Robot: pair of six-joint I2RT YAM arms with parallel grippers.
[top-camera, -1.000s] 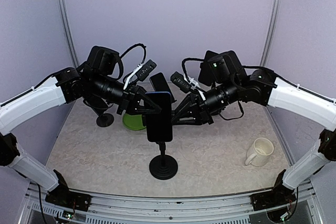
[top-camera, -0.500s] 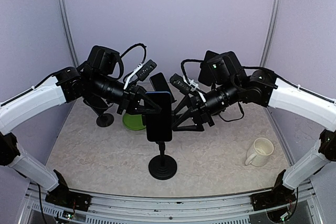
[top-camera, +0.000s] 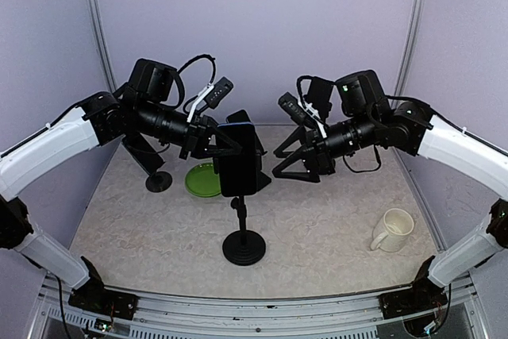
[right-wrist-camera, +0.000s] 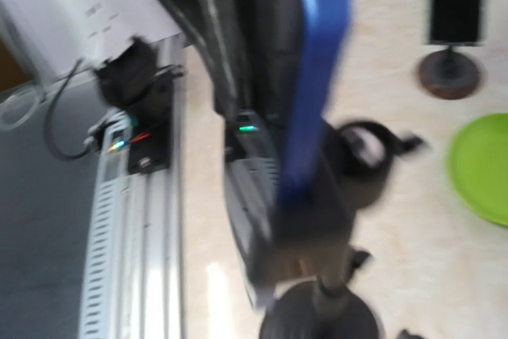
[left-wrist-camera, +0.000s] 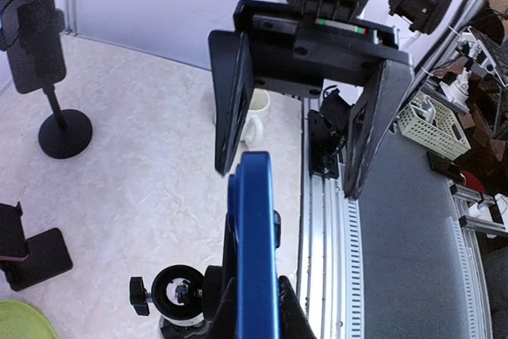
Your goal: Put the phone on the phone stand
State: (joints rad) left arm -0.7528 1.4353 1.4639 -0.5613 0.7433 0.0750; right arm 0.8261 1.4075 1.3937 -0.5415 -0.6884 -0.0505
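Lavender-walled booth, mottled beige table (top-camera: 333,220), metal rail along the near edge.

Phone (top-camera: 238,163), blue-edged, stands upright at the head of the phone stand (top-camera: 243,248), which is a thin pole on a small round base near table centre. Whether it is fully seated in the cradle: cannot tell. The left wrist view shows only its edge running down toward the stand's knob.

Left gripper (top-camera: 225,147): closed hard on the phone's edge, pinching it from the left. Right gripper (top-camera: 284,162): fingers spread wide with nothing between them, just off the phone's right side and not touching.

Judgement: placement looks near done; what is left is the left hand's release.

Risks:
- If the phone is not down in the cradle when it is released, it may tip or slide off.
- A sideways pull before the fingers part would drag the stand; with a narrow base and a tall pole, it should topple easily.
- The right fingers are close to the phone, and a swing inward would clip it.

Room:
- Green plate (top-camera: 202,180) sits just behind and left of the stand.
- A second black stand (top-camera: 159,181) is further left.
- Mug (top-camera: 393,228) is well apart at the right.
- Bare table lies between the stand and the mug, so the right arm's cleanest exit is rightward; the left arm's is up and back-left.
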